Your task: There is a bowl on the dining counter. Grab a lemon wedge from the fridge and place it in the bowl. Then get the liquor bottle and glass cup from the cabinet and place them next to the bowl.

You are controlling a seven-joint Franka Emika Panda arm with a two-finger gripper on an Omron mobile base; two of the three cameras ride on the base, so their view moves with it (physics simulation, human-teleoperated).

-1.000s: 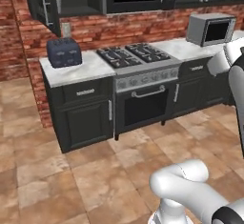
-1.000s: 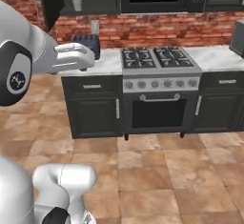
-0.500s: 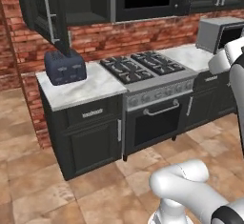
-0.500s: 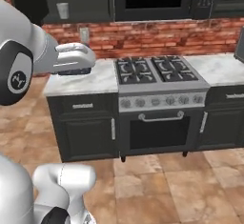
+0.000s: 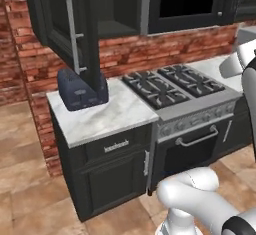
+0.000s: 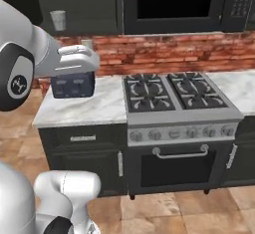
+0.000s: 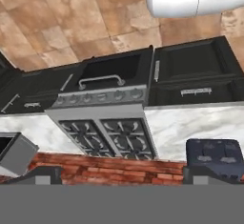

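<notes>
The glass cup (image 6: 58,20) is seen in the right base view on a shelf of the open cabinet (image 6: 74,4), upper left, above the dark toaster (image 6: 72,84) on the marble tabletop (image 6: 82,106); the arm's forearm crosses in front, just below the shelf. No liquor bottle can be made out. Compared with the frames of a second and half a second ago, the whole scene is larger and nearer, so the base has been driven toward the stove (image 6: 177,98) and cabinet; the things themselves have not been moved. In the left base view the cabinet's door (image 5: 65,29) is swung open with its long silver bar handle (image 5: 74,31) facing out, the toaster (image 5: 80,90) partly hidden behind the door's lower edge, and the tabletop (image 5: 107,114) beside the stove (image 5: 175,86); the shelf inside looks dark and the cup cannot be told here. In the hand view the scene is rolled upside down: stove (image 7: 107,132), oven handle (image 7: 101,80), toaster (image 7: 214,154) and tabletop (image 7: 190,125) are looked at from above, and the hand (image 7: 121,174) is marked by two dark finger tips (image 7: 45,174) set wide apart at the bottom, nothing between them, so it is judged spread and empty. The approach is judged to be the cabinet stage of the task; bowl and dining counter are out of these frames, so the lemon step cannot be checked.
</notes>
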